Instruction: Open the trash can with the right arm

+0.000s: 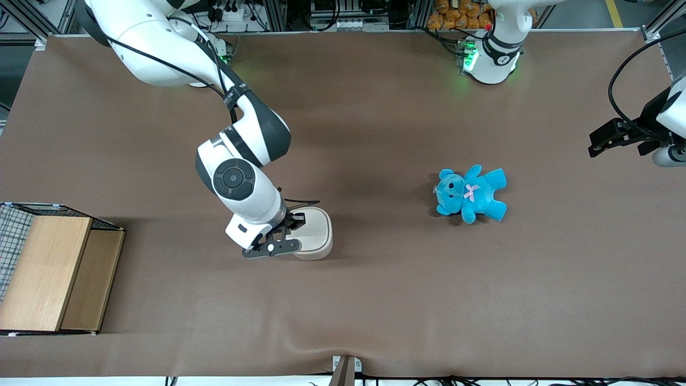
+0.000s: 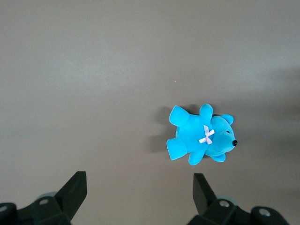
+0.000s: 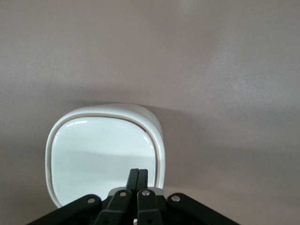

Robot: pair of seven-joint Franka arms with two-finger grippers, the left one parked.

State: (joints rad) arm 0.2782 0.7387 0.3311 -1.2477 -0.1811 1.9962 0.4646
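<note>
gripper [image 3: 138, 180]: fingers pressed together, over the lid edge | trash can [image 1: 316, 231]: lid down | teddy bear [image 1: 470, 194]: toward parked arm's end

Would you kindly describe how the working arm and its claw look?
The right arm is glossy white with dark grey joint bands, a round black joint cap and black cables along it. Its claw is black, with two slim fingers and silver pivot screws.

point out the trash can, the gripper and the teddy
trash can [image 1: 316, 230], front view, on its shut lid.
gripper [image 3: 138, 180], right wrist view, on the fingertips pressed together over the lid's edge.
teddy [image 1: 471, 194], front view, on its belly by the pink bow.
</note>
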